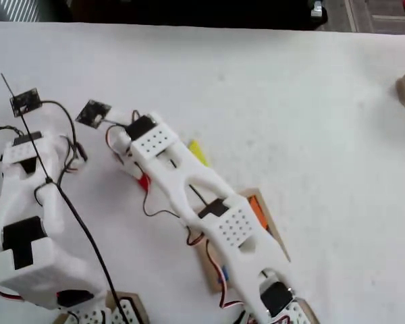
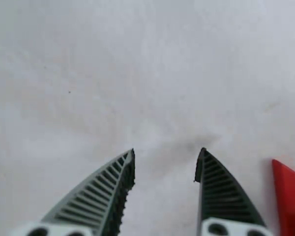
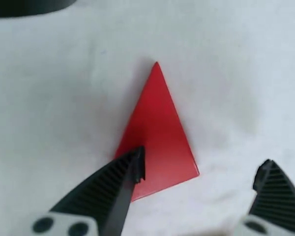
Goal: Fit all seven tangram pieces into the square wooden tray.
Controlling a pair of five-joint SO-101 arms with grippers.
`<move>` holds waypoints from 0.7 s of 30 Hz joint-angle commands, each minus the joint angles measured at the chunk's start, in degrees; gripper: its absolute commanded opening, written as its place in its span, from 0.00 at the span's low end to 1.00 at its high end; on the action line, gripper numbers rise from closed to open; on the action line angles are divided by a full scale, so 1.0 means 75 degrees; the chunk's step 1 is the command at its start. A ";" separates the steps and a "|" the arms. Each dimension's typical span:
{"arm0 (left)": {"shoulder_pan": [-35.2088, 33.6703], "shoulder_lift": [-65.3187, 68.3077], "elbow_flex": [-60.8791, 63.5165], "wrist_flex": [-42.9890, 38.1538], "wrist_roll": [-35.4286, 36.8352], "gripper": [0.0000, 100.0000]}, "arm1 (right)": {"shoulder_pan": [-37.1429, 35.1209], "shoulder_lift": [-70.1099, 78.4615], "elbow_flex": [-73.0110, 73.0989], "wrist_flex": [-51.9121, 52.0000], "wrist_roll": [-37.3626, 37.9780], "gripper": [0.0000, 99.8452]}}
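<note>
Now red triangle (image 3: 157, 132): apex away from right end effector (image 3: 202, 160).

No text, labels, numbers or signs can be read anywhere.

Left gripper (image 2: 167, 157): jaws apart, 2 ribbed grey-green fingers (image 2: 108, 191) with serrated inner edges, nothing between them. Below: bare white table surface (image 2: 137, 73), faint shadow near the fingertips. 1 red piece (image 2: 289, 196), partly cut off at the frame edge, lies flat just beside one finger, not touching it.
</note>
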 commanded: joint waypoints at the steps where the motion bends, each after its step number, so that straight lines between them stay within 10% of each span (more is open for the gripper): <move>1: 0.0053 -0.0451 -0.0059 -0.0152 0.0023 0.21 | -0.0205 -0.0147 -0.0117 0.0111 -0.1067 0.35; 21: 0.0064 -0.0451 -0.0047 -0.0293 0.0023 0.21 | -0.0440 -0.0510 -0.0551 0.0885 -0.1571 0.35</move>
